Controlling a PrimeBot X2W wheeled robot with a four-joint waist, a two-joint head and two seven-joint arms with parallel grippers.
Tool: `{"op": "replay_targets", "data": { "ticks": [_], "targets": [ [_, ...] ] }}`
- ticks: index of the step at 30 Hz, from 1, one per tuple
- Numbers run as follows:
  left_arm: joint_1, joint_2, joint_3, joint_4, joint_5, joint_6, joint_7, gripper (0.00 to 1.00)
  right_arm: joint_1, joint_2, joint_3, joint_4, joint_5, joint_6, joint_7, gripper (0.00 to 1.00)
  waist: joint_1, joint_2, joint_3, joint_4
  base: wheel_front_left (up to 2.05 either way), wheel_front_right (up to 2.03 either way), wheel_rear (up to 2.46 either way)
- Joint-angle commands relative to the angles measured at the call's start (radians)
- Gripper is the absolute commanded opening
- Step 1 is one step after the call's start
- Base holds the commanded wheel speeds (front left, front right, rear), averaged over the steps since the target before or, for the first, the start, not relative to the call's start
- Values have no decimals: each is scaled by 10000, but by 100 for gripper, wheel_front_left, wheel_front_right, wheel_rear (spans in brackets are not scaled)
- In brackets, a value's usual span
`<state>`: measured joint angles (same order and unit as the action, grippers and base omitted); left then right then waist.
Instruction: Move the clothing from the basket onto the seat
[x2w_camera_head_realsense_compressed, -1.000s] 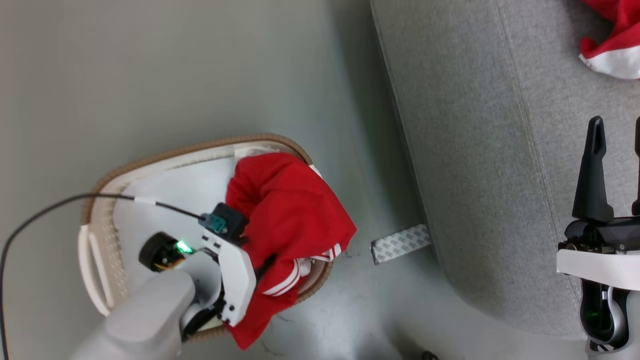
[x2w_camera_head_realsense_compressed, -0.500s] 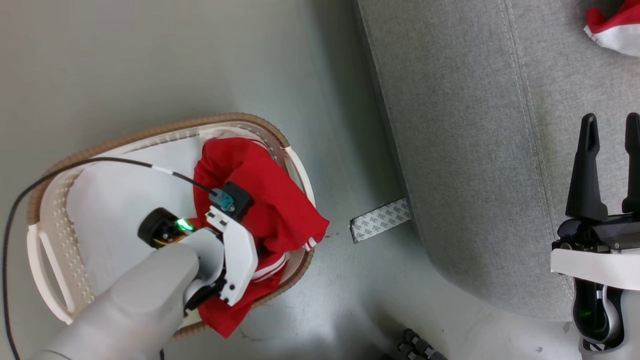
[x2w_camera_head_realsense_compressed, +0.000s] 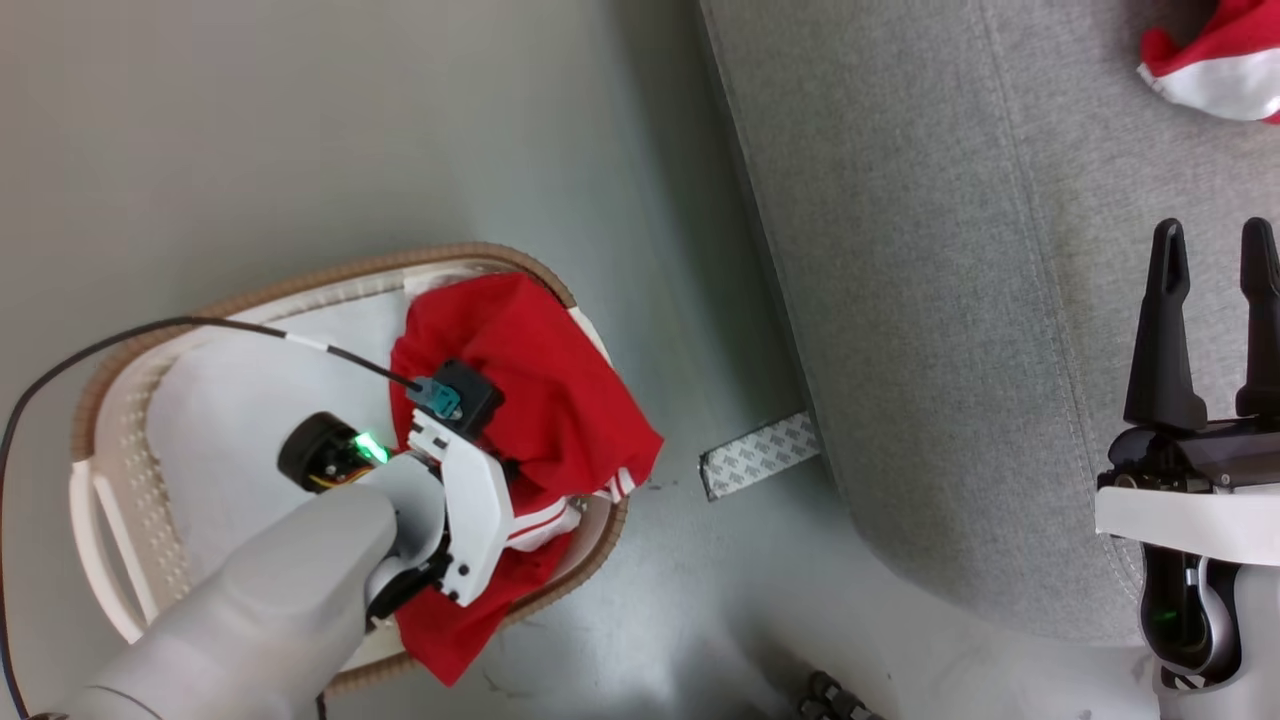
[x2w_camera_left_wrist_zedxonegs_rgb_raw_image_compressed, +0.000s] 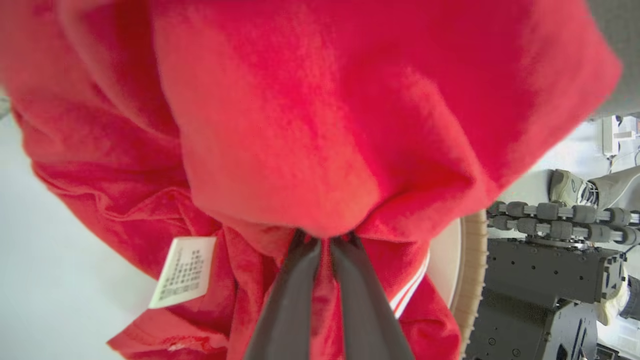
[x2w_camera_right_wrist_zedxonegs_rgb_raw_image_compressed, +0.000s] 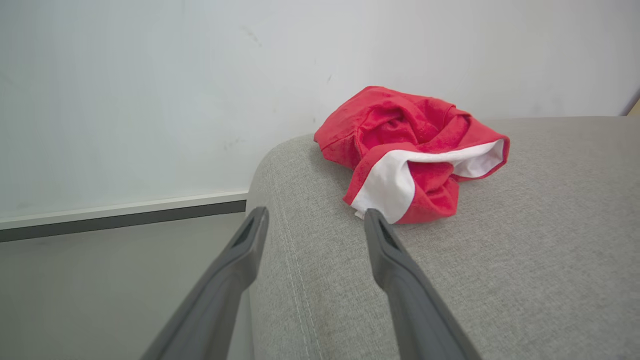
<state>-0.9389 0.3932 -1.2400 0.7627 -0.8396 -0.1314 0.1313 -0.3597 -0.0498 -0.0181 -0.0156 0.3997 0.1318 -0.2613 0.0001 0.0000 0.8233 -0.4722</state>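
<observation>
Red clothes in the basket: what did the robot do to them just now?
The left gripper snapped shut on the red garment, pinching a fold while it lies in the basket. The right gripper stayed open over the seat, and the second red garment stayed there.

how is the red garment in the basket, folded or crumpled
Crumpled: the bright red fabric garment lies bunched, spilling over the white plastic basket's brown woven rim.

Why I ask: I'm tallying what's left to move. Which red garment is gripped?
The red garment in the basket, pinched by the shut left gripper. The other garment lies loose on the sofa, ahead of the open right gripper.
</observation>
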Motion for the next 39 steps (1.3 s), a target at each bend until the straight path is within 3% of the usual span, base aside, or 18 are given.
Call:
{"op": "replay_targets", "data": {
  "ticks": [1,11,26,39],
  "targets": [
    [-110,-8,-65,10,-188,11,-215,0,-79,7,-65,63,-114,-22,-34,100,-1,0,-202,98,0,0,0],
    [296,-587,-263,254,-772,9,-1383,0,83,4,-376,215,-727,-22,-34,100,-1,0,-1650,690,0,0,0],
    [956,-1648,-351,230,-1397,9,-3624,0,500,-1,-228,958,-1581,-22,-34,100,-1,0,-4595,2133,0,0,0],
    [1001,-1837,534,-712,-1244,61,-3968,0,1386,-7,119,1853,-1656,-22,-34,100,-1,0,-6602,3240,0,0,0]
  ]
}}
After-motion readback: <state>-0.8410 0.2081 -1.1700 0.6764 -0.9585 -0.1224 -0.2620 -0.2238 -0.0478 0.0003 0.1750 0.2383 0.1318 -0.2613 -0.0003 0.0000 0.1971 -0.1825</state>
